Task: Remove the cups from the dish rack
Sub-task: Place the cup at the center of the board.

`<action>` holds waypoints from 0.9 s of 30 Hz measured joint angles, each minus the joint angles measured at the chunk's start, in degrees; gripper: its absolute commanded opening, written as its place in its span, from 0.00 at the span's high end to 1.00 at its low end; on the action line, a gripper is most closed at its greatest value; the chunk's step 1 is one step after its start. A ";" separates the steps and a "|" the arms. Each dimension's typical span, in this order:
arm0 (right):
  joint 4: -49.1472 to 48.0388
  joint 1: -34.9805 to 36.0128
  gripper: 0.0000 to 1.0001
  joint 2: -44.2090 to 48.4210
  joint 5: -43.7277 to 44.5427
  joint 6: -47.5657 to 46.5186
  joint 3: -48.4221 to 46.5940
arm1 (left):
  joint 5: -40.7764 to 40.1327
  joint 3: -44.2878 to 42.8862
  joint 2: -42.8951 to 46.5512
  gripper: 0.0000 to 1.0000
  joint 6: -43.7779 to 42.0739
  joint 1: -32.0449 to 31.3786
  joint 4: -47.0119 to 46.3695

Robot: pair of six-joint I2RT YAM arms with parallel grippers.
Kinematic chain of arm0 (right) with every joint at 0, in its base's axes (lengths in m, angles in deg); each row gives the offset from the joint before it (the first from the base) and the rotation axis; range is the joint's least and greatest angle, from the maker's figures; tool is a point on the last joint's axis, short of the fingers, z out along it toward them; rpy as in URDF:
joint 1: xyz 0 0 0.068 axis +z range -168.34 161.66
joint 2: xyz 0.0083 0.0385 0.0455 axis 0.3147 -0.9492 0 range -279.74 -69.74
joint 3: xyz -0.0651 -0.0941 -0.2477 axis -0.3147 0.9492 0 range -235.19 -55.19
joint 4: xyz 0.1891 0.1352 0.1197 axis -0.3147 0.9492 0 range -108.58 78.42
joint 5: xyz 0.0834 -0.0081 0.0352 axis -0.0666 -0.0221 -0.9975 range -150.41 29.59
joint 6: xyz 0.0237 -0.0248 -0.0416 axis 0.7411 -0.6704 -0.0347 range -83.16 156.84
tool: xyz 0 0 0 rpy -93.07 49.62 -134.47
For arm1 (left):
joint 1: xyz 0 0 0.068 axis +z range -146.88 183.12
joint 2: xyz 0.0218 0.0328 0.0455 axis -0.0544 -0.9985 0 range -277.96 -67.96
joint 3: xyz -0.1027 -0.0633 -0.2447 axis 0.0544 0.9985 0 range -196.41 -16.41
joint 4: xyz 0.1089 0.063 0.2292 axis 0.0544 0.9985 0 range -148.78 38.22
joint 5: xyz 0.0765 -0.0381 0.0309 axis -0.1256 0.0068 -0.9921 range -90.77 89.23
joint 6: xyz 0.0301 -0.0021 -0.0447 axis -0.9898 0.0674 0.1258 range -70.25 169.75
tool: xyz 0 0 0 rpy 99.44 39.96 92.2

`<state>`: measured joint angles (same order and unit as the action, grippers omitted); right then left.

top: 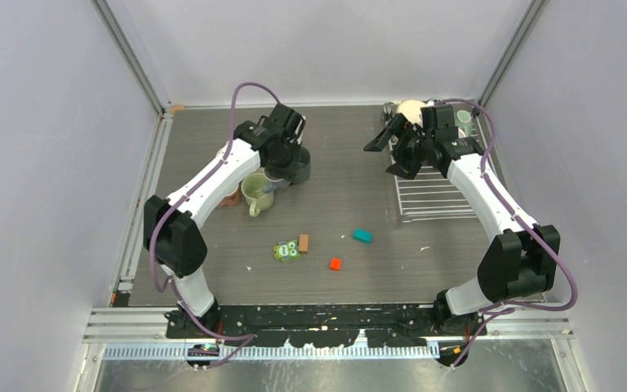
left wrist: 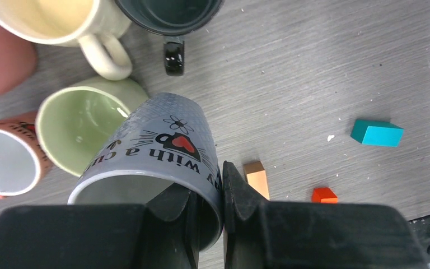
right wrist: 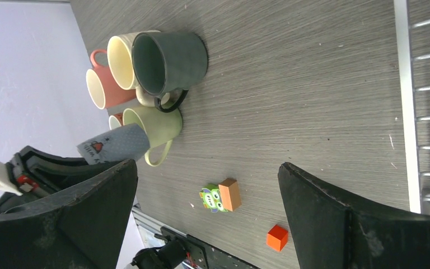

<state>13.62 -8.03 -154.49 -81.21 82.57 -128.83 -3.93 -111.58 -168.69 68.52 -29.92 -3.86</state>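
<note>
The left wrist view shows us plainly the left tool clenched on the rim of a grey printed mug, far left beside a pale green mug, while the right tool stands released by the dish rack, right.

grey mug w/ red heart, teal block
</note>
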 measured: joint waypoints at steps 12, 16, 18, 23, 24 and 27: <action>0.02 1.20 0.00 -0.02 0.15 -0.20 -0.83 | -3.28 -4.94 0.00 1.00 -2.73 4.26 5.99; 0.00 1.33 0.00 -0.02 0.17 -0.20 -0.83 | -3.23 -4.87 0.00 1.00 -3.17 6.08 6.71; 0.00 1.49 0.00 -0.02 0.20 -0.20 -0.83 | -3.13 -4.87 -0.02 1.00 -3.41 6.75 6.71; 0.00 1.97 0.00 -0.04 0.20 -0.20 -0.83 | -2.47 -4.87 -0.68 1.00 -4.28 7.63 6.71; 0.00 2.03 0.00 -0.07 0.20 -0.20 -0.83 | -2.23 -4.87 -0.96 1.00 -4.33 7.72 6.71; 0.00 2.12 0.00 -0.15 0.20 -0.20 -0.83 | -1.55 -4.81 -2.29 1.00 -4.46 8.04 6.64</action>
<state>13.62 -5.91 -154.65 -81.01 82.37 -129.66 -5.48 -116.39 -170.98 64.06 -21.88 2.78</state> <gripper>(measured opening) 0.996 0.158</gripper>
